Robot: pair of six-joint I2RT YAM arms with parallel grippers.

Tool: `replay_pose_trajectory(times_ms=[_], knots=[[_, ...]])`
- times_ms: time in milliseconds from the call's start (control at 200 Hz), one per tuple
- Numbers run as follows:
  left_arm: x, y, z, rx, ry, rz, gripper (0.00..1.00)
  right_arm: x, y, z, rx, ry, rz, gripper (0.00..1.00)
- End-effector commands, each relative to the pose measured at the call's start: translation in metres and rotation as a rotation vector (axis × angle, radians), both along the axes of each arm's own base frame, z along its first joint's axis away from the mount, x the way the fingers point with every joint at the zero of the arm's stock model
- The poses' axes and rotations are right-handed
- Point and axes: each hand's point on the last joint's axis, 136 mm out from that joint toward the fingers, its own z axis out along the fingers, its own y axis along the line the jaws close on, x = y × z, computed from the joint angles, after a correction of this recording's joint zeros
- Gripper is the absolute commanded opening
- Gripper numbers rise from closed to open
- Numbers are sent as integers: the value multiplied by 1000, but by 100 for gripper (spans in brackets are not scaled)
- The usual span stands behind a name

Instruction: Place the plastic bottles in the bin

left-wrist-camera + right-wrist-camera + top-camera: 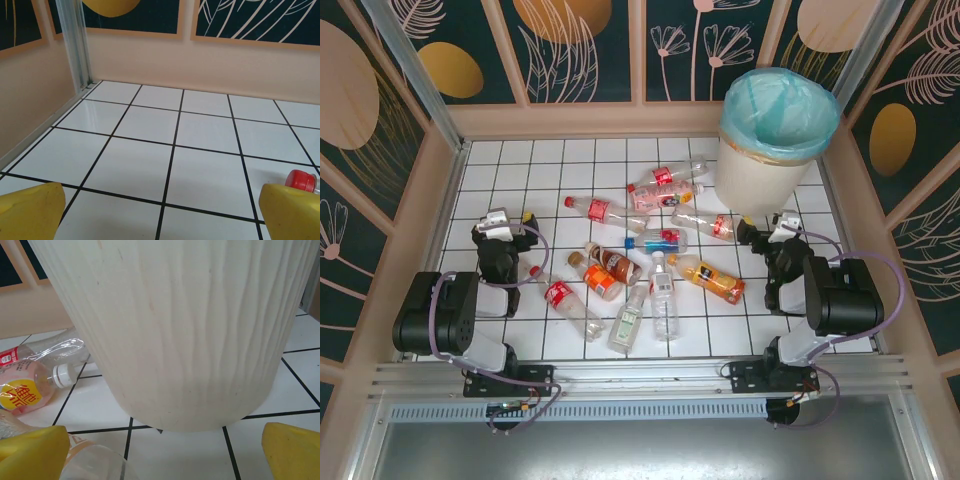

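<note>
Starting at the near edge, both arms sit folded low on the white tiled worktop (520,165). The left tool (506,218) is on the left side, its yellow fingers (30,212) spread apart over bare tile, with a red cap (300,178) just above the right one. The right tool (772,230) is likewise spread wide and grips nothing; its fingers (295,450) face the bin wall close up. Between the arms, the plastic bottles (663,295) lie scattered on their sides across the middle tiles. A pink bottle (22,390) with a white cap lies left of the bin's base. Farthest back, the bin (755,175) stands upright in the right corner, its teal liner (780,105) folded over the rim.
</note>
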Motion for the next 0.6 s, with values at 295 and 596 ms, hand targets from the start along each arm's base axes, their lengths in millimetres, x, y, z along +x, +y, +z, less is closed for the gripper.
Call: replay_pose_trajectory(times_ms=[295,596], knots=[[4,-3,7,10,-21,-17,99,5,0,15,-26,-45,2,99],[4,-3,7,11,-20,-17,99,5,-1,14,-22,-44,-7,99]])
